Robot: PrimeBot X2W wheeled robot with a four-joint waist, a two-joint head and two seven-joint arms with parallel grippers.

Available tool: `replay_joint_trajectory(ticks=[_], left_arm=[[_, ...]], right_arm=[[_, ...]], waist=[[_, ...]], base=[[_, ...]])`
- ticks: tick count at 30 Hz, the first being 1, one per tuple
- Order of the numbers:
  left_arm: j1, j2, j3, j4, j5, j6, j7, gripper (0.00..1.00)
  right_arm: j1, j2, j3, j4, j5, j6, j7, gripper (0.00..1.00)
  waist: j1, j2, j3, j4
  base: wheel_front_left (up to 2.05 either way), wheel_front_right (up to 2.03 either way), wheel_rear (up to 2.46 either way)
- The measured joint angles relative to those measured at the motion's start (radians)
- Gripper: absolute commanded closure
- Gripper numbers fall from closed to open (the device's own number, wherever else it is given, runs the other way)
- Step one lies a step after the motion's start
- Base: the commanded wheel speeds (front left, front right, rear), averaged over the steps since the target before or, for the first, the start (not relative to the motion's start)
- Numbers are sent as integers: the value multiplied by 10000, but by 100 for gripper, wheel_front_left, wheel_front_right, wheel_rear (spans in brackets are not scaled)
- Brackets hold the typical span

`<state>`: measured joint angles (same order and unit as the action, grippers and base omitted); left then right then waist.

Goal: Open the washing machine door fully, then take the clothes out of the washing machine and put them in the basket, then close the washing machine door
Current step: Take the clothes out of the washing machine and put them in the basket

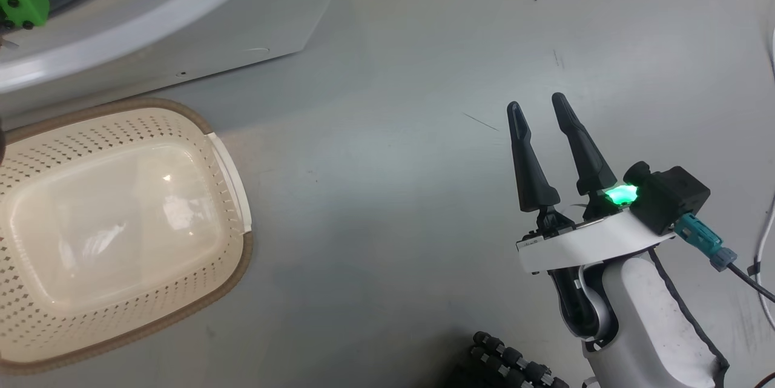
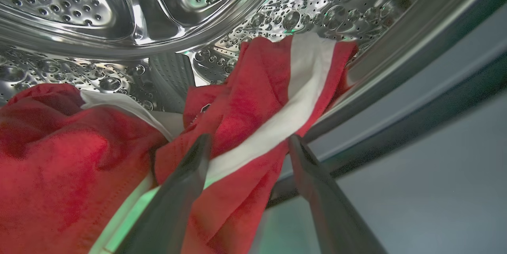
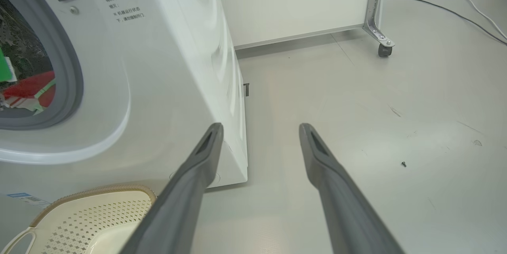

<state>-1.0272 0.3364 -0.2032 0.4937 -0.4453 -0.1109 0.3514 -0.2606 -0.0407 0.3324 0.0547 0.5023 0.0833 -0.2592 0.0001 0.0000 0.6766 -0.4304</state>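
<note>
Inside the washing machine (image 2: 79, 4), the left gripper (image 2: 249, 140) gapes wide astride the clothes (image 2: 253, 87).

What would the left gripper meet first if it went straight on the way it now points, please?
Most likely the clothes: the left gripper points open-jawed at the red fold with the white stripe, the steel drum behind it. Whether they touch is unclear.

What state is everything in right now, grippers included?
washing machine, mouth uncovered, laundry inside.
clothes, bunched inside the machine, not yet lifted out.
basket, empty, beside the machine.
left gripper, open, straddling a red-and-white fold.
right gripper, open, holding nothing.
</note>
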Motion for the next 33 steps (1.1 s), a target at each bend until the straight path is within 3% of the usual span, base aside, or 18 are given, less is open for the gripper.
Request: replay_joint_trajectory(ticks=[7,11,13,14,15,22,33], left_arm=[[-364,242,-56,688,357,40,276,0],[-547,255,-21,1120,403,326,552,0],[-662,255,-38,1281,416,437,732,60],[-713,249,-38,1373,422,447,803,97],[-747,240,-44,1444,422,454,823,100],[-750,2,-209,1829,516,545,644,100],[-673,-523,-190,1910,537,784,-819,100]], right_arm=[[-160,2,77,0,82,-69,0,0],[-182,2,121,10,82,-69,0,0],[-184,2,123,15,82,-69,0,0],[-185,2,123,19,82,-69,0,0],[-187,2,121,21,82,-69,0,0],[-205,2,2,119,56,-115,0,0],[-204,0,-259,213,-318,-144,0,0]], waist=[[0,0,142,-168],[0,0,140,-169],[0,0,125,-163],[0,0,116,-158],[0,0,106,-152],[0,0,-61,-63],[0,0,-374,308]], base=[[0,0,0],[0,0,0],[0,0,0],[0,0,0],[0,0,0],[0,0,0],[0,0,0]])
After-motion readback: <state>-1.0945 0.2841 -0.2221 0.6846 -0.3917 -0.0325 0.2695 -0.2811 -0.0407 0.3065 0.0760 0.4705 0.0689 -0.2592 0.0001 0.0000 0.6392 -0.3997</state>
